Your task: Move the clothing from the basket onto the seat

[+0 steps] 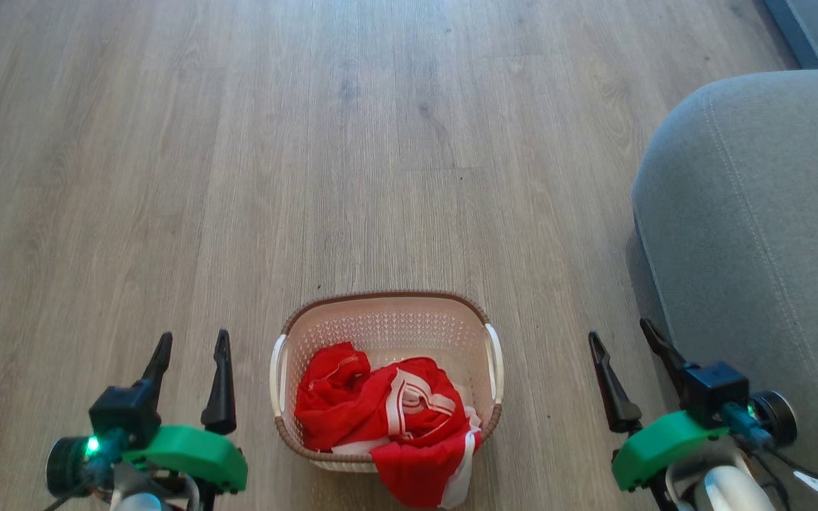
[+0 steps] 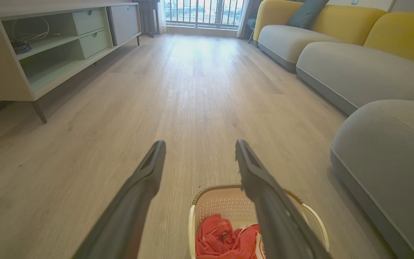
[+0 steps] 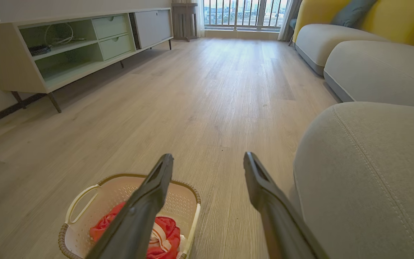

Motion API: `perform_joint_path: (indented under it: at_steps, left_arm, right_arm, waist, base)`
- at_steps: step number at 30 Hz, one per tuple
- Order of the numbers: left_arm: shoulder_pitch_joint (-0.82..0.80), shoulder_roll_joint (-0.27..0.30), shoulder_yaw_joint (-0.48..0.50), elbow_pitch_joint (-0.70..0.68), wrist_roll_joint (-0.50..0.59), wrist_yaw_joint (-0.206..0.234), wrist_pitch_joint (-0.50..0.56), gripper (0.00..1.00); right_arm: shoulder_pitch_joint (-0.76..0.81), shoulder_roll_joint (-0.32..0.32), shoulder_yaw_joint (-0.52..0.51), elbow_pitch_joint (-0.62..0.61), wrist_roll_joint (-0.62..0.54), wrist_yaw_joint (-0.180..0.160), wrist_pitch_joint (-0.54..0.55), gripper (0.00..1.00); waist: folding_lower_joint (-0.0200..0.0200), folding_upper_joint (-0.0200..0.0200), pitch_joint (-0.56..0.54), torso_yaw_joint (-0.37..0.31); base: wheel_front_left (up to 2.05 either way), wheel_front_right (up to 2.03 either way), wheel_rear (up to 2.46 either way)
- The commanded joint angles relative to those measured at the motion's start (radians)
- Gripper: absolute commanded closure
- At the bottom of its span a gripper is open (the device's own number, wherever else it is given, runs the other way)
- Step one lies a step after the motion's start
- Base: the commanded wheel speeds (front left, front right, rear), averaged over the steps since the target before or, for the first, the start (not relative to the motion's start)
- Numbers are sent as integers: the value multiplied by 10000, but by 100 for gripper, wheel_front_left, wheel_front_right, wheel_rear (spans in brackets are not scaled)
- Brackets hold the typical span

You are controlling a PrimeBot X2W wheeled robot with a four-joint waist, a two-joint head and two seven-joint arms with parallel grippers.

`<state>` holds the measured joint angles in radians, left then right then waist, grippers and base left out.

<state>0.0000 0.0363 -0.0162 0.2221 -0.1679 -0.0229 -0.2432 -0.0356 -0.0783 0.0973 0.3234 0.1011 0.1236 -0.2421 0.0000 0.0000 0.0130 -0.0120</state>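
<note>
The left claw (image 1: 193, 338) hovers at the lower left, just beside the laundry basket (image 1: 388, 296). Its 2 dark fingers are spread wide with nothing between them.

The basket stands on the wooden floor (image 1: 309, 142) between the 2 claws. The red clothing (image 1: 373, 408) with white stripes is heaped in the near half of the basket. 1 fold spills over the near rim and hangs outside. How many garments make up the heap cannot be told.

The right claw (image 1: 620, 331) hovers on the far side of the basket, fingers likewise spread and empty, and close to the grey-green seat (image 1: 757, 248), which rises at the right.

The step in hand looks like the 1st reach into the basket, with no cloth touched yet. The left claw seems the better choice, since it is nearer to the basket.

- Come down from above, fingers wide, onto the highest bunched part of the heap, clear of the rim and the white handles.
- Go deep enough to pinch several folds, because a thin pinch on loose fabric may slip.
- Lift straight up until the trailing cloth clears the rim. The overhanging fold could snag there and drag or tip the light basket.
- Then swing right and let go well onto the cushion, not at its rounded edge.
</note>
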Motion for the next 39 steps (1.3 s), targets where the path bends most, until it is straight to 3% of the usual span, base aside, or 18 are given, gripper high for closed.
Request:
perform_joint_path:
  at_steps: [1, 16, 22, 35, 39]
  left_arm:
    - [-434, 139, 280, -349, 342, 55, -185, 0]
    - [-491, 139, 258, -282, 278, 31, -185, 0]
    - [-730, 139, 161, -350, 234, 23, -185, 0]
    - [-2741, 139, -600, 132, 351, -148, -185, 0]
    - [-4023, 139, -1568, 1302, 700, -356, -185, 0]
  right_arm:
    - [-569, -105, 268, -338, -355, 71, -197, 0]
    - [-612, -113, 115, -365, -353, 71, -197, 0]
    - [-814, -116, 0, -525, -332, 71, -197, 0]
    - [-2335, -141, -614, -1287, -583, 71, -197, 0]
    - [-3087, -110, -660, -1525, -637, 71, -197, 0]
  waist:
    - [0, 0, 11, -5]
    - [0, 0, 64, -17]
    - [0, 0, 701, -65]
    - [0, 0, 4073, -326]
    - [0, 0, 5536, -524]
  base:
    - [0, 0, 0]
    - [0, 0, 0]
    - [0, 0, 0]
    - [0, 0, 0]
    - [0, 0, 0]
